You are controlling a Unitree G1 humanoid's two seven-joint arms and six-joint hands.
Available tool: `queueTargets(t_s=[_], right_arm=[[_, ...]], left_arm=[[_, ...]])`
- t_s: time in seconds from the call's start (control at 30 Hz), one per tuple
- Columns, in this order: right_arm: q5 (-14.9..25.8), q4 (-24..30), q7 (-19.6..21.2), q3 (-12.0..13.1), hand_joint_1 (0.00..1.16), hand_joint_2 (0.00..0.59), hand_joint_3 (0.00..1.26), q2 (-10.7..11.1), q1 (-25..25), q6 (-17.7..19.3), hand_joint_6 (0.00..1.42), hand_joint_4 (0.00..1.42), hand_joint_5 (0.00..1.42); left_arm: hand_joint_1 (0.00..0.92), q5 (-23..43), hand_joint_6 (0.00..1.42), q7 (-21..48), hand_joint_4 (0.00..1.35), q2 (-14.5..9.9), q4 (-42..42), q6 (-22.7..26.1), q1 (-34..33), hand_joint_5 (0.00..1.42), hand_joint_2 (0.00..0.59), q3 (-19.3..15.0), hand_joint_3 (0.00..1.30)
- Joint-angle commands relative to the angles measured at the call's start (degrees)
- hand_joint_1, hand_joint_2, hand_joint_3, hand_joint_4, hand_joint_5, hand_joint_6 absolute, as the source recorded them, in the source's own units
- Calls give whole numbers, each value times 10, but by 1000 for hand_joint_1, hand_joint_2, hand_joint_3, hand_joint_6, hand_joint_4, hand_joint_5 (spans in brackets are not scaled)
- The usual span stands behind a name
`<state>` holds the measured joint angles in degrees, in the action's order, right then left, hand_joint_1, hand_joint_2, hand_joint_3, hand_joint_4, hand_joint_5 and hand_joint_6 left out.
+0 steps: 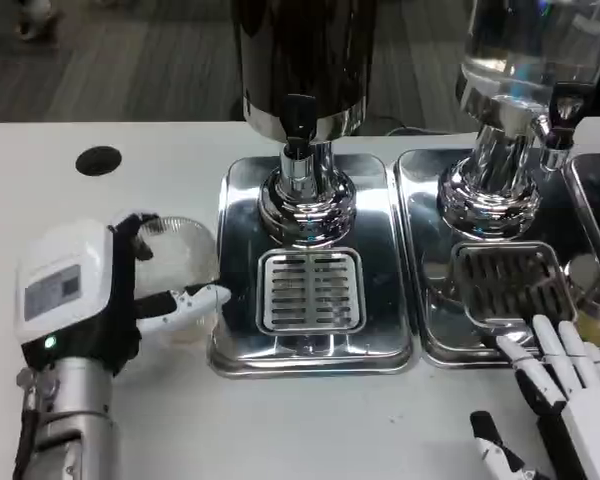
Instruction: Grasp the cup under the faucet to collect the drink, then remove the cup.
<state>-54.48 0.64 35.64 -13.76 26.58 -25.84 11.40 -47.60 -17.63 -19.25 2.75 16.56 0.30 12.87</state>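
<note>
While gripped by the left robot hand (100,290) — cup (180,262) rests beside tray (235,340).

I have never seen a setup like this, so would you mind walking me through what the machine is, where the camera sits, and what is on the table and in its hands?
This is a humanoid robot seen from its own head camera, looking down at a white table. The silver forearm at the bottom left is its left arm. Its left hand holds a clear plastic cup, upright, beside the left drip tray. Its right hand holds nothing; its fingers are spread near the front edge of the right drip tray.

On the table stand two drink dispensers. The dark one has a black faucet above a slotted grate. The clear one sits to the right, over its own tray. The cup is not yet under either faucet.
</note>
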Motion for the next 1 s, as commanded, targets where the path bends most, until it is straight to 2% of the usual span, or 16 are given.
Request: queueTargets(t_s=[0.03,0.27,0.37,0.53,0.87,1.0], right_arm=[[-15,19,21,2,227,403,196,-1,-9,-2,98,0,0],[-39,50,20,-1,229,404,176,-3,-16,-13,98,0,0],[-62,61,23,-7,229,405,175,-4,-22,-22,92,0,0],[-75,63,24,-14,231,412,175,-9,-25,-28,87,0,0],[-67,65,17,-11,236,419,174,-12,-22,-28,83,0,0],[-61,64,15,-8,237,419,174,-12,-23,-27,83,0,0]], left_arm=[[630,-21,1303,21,718,2,29,4,-15,923,0,11,746],[624,-69,1303,63,718,20,-15,27,-83,923,0,66,746],[619,-76,1288,64,718,34,-45,30,-105,923,0,83,746],[611,-89,1287,59,718,52,-94,31,-136,923,0,110,746],[580,-104,1250,10,679,84,-148,41,-153,896,0,136,715],[520,-96,1216,-15,624,91,-163,39,-156,869,5,133,667]])
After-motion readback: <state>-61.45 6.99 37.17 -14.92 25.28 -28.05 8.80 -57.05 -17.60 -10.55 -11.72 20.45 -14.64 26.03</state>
